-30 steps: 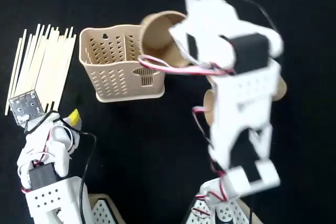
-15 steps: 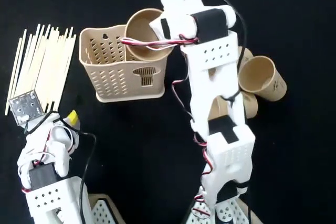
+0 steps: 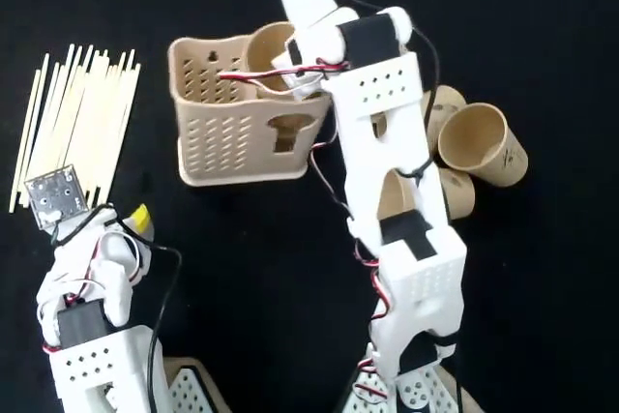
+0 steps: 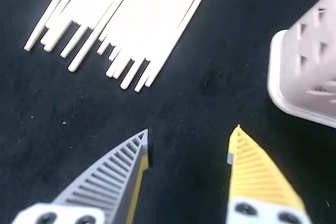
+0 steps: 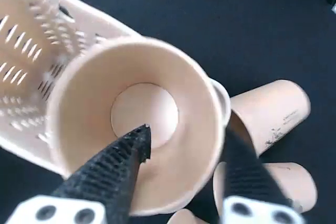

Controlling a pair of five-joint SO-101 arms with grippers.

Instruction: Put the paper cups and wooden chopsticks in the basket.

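A beige slotted basket (image 3: 232, 123) stands left of centre on the black table (image 3: 242, 268). My right gripper (image 5: 184, 140) is opening at a paper cup (image 5: 157, 82), one finger inside and one outside its wall. In the high view that paper cup (image 3: 266, 45) is standing inside the basket's right end. Several more paper cups (image 3: 484, 142) lie on their sides to the right. Wooden chopsticks (image 3: 73, 113) are fanned out at far left. My left gripper (image 4: 189, 140) hovers open above bare table, short of the chopsticks' (image 4: 131, 19) near ends.
The right arm (image 3: 397, 200) stretches from the front edge across the middle, covering part of the cup pile. The basket's corner (image 4: 307, 66) appears beside the left gripper. Loose cups (image 5: 273, 108) lie just past the one at the right gripper. Bare table lies between the two arm bases.
The right arm lowered the cup into the basket's right end. The basket shifted slightly to the right. The left arm barely moved.
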